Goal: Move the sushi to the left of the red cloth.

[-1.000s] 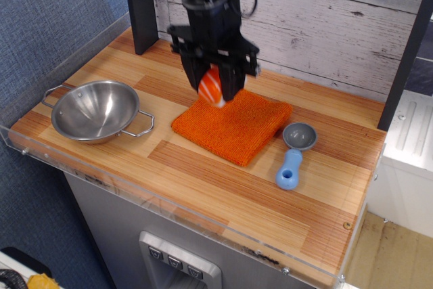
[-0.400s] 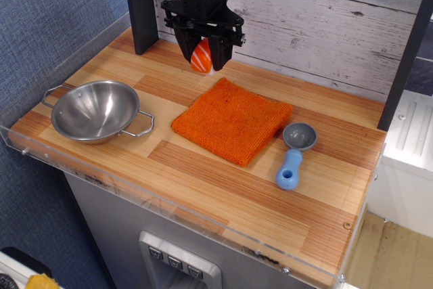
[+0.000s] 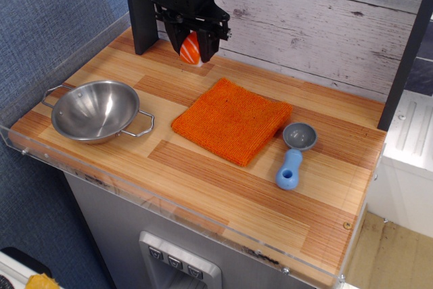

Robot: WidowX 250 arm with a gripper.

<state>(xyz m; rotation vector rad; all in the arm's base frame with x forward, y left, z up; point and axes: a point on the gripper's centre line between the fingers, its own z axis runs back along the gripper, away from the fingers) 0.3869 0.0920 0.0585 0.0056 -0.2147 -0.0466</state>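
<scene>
**Sushi held in the jaws, up by the back wall**

The gripper [image 3: 191, 44] hangs at the rear of the wooden counter [image 3: 223, 187], close to the white plank wall [image 3: 318, 11], and its two black jaws are clamped on the sushi [image 3: 191, 47]. The piece sits between them with its orange, white-striped top facing the camera and a sliver of its white base showing at the lower edge. It is clear of the counter surface, with the wood visible just below it.

Below and to the right of the jaws lies the red cloth [image 3: 233, 121], flat on the counter and turned like a diamond; its nearest corner is near the jaws but not beneath them. Farther from the jaws, down and to the left, stands the steel bowl [image 3: 96, 111] with its two wire handles, well apart from the cloth. Beyond the cloth's right corner, well away from the jaws, rests a blue scoop [image 3: 293, 155] with a grey cup. A dark upright post [image 3: 140, 5] stands just left of the gripper.
</scene>
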